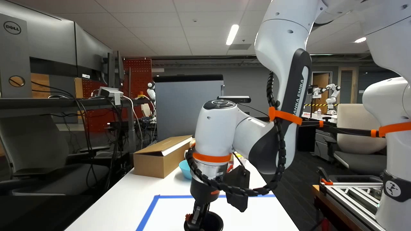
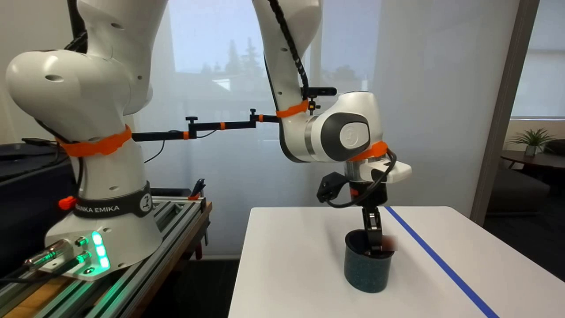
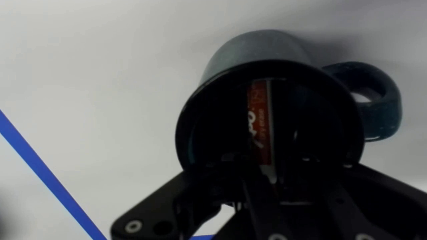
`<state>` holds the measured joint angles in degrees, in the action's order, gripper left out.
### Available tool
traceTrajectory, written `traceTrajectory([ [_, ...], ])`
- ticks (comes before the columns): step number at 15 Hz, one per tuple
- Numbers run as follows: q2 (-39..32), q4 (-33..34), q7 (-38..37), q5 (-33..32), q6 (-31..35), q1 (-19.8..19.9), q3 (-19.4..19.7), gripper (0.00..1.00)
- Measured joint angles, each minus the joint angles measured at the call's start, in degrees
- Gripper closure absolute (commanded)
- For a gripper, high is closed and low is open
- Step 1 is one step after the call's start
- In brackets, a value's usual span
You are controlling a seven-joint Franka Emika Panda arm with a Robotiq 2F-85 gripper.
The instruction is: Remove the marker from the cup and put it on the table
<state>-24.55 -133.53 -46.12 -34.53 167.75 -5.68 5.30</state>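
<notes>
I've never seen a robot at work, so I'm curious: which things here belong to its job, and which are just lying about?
Part of the job: gripper, marker, dark cup, white table.

Just lying about: cardboard box, light-blue bowl, potted plant.

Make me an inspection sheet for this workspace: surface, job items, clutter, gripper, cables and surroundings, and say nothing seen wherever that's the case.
Surface: white table, marked with blue tape.
Job items: dark cup, upright on the table; marker with a red label, inside the cup.
Clutter: brown cardboard box and light-blue bowl beyond the tape; more farther back, mostly hidden.
Gripper: pointing down into the cup; whether it holds the marker can't be told.
Cables: black cable, hanging in a loop, apart from the cup.
Surroundings: grey office chair, beige office chair, potted plant.
</notes>
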Motion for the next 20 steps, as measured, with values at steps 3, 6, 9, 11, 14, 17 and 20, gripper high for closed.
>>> traceTrajectory([
  [3, 0.11, 0.22, -0.14, 0.0, 0.0, -1.02, 0.51, 0.95],
  [6, 1.25, 0.23, -0.92, 0.0, -0.11, -2.29, 0.75, 0.95],
  [9, 4.02, 0.02, -2.33, 0.0, -0.89, -4.12, 1.29, 0.95],
  [11, 7.1, -0.06, -3.17, 0.0, -2.74, -5.55, 1.88, 0.95],
  [14, 12.63, -0.34, -3.46, 0.02, -7.39, -6.99, 1.89, 0.95],
  [17, 16.0, -0.91, -3.47, 0.17, -10.51, -8.62, 0.11, 0.95],
  [20, 15.63, -1.68, -3.64, 0.48, -10.71, -10.55, -2.67, 0.95],
])
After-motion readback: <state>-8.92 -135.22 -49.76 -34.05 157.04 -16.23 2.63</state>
